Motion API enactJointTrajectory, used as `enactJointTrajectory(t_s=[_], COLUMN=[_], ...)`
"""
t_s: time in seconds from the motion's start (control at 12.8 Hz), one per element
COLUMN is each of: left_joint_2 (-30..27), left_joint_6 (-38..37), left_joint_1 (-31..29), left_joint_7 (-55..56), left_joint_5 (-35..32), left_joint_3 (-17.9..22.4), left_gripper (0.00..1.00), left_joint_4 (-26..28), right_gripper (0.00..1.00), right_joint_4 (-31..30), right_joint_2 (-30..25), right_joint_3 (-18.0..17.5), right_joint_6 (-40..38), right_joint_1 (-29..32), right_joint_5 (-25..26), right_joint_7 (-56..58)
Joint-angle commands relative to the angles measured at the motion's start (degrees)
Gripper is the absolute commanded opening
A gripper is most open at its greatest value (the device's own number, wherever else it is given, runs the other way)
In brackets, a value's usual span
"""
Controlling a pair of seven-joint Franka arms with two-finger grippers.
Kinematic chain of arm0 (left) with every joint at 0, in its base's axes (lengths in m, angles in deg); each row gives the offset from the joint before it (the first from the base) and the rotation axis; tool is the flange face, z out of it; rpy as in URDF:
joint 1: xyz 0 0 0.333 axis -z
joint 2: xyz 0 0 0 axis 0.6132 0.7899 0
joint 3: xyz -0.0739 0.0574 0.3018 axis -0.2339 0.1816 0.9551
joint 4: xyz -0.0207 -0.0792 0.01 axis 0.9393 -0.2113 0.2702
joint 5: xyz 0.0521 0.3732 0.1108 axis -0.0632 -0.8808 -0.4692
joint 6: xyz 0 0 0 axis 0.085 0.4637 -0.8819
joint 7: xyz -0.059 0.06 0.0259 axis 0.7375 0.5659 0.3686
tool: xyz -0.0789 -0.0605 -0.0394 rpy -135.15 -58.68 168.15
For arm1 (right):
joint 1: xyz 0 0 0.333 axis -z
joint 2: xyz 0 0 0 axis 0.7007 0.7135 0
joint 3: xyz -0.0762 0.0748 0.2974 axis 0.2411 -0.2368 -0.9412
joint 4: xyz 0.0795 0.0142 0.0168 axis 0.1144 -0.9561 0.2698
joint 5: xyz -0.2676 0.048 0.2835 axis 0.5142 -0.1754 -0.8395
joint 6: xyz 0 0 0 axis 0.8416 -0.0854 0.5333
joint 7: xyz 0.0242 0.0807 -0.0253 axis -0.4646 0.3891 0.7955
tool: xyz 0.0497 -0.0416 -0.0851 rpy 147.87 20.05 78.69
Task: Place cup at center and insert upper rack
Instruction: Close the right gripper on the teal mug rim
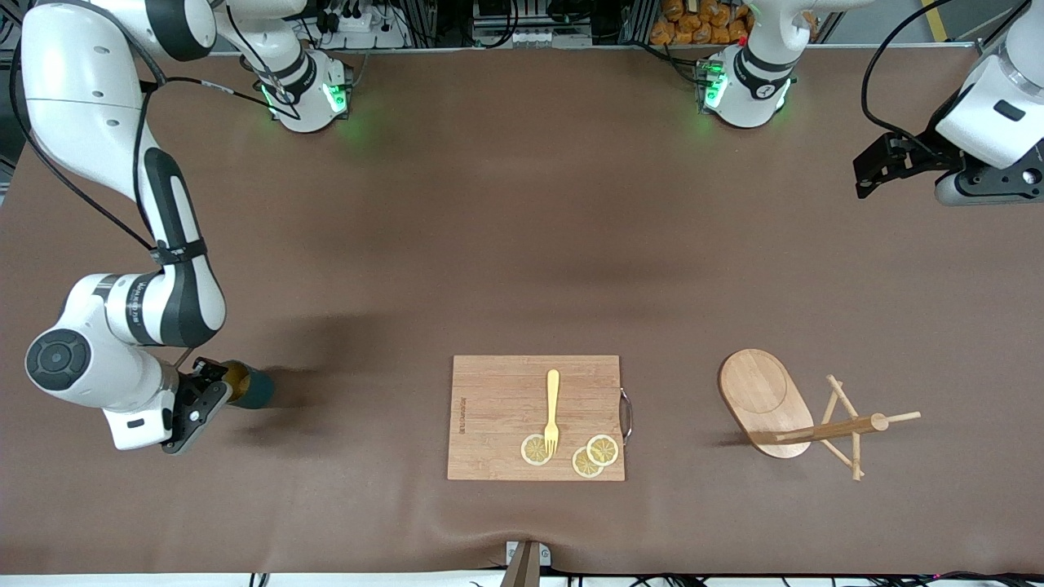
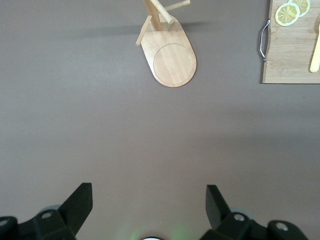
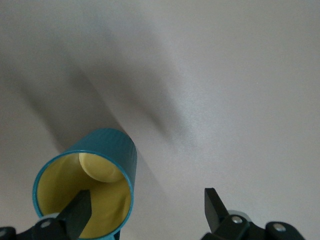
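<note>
The teal cup (image 1: 254, 388) stands upright on the brown table toward the right arm's end, its yellow mouth facing up. In the right wrist view the cup (image 3: 107, 150) fills one corner. My right gripper (image 3: 147, 196) is open, with one finger (image 3: 82, 210) over the mouth and the other off to the side. No handle shows. The wooden upper rack (image 1: 767, 399) stands upright toward the left arm's end, post and pegs (image 1: 840, 428) rising from its base. My left gripper (image 1: 861, 178) hangs open and empty above that end, the rack (image 2: 172, 62) in its view.
A bamboo cutting board (image 1: 497, 408) with a metal handle lies between cup and rack, near the front camera. It carries a yellow fork (image 1: 552, 408) and three lemon slices (image 1: 591, 456). The board's corner (image 2: 292, 55) shows in the left wrist view.
</note>
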Motion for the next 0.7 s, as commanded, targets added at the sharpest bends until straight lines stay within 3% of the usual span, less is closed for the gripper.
enactJointTrajectory(t_s=[0.0,0.39,0.55,0.62], left_joint_2=[-0.58,-0.31,-0.23,-0.14], left_joint_6=[-0.95,-0.95,-0.95,-0.95], left_joint_1=[-0.24,-0.33,-0.24,-0.24], left_joint_7=[1.15,1.24,1.24,1.24], left_joint_5=[-0.27,-0.53,-0.44,-0.44], left_joint_3=[-0.16,-0.16,-0.16,-0.25], left_gripper=[1.0,1.0,1.0,1.0], left_joint_4=[-0.68,-0.42,-0.42,-0.42], right_gripper=[1.0,1.0,0.28,0.01], right_joint_4=[0.83,0.83,0.83,0.83], right_joint_2=[1.91,3.67,3.93,4.02], right_joint_3=[-0.52,-0.52,-0.52,-0.52], right_joint_6=[-0.41,0.03,-0.15,-0.15], right_joint_1=[0.21,0.38,0.21,0.12], right_joint_5=[0.36,0.1,0.19,0.1], right_joint_7=[1.15,1.24,1.24,1.24])
